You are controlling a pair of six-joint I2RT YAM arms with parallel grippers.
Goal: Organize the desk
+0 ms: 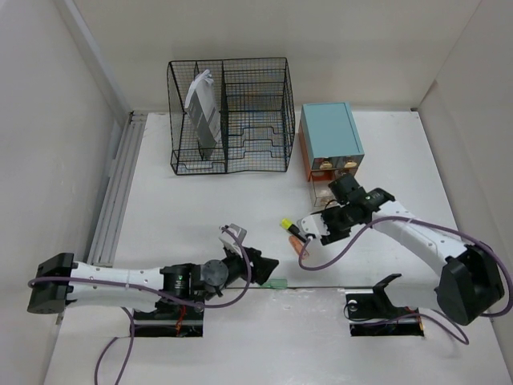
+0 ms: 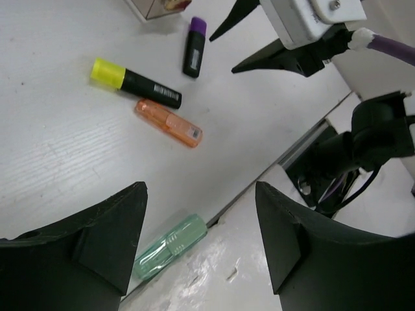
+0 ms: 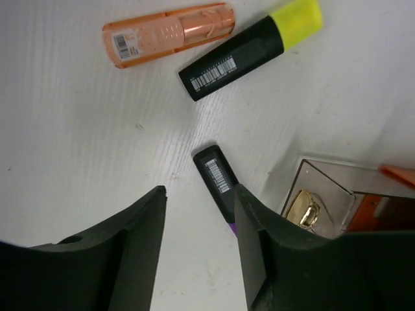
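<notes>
I am holding my left pincer and right pincer open, gripping nothing, above the desk spreading beneath me, an orange marker lying at my right pincer's twelve o'clock.

One desk holds four highlighters, one wire rack, one drawer box.

Bright, even overhead light. The white desk carries soft, short shadows under the arms and the rack. Wrist views hold the highlighters sharp; the left gripper, close to the lens, is slightly soft, its black surface showing little detail.
</notes>
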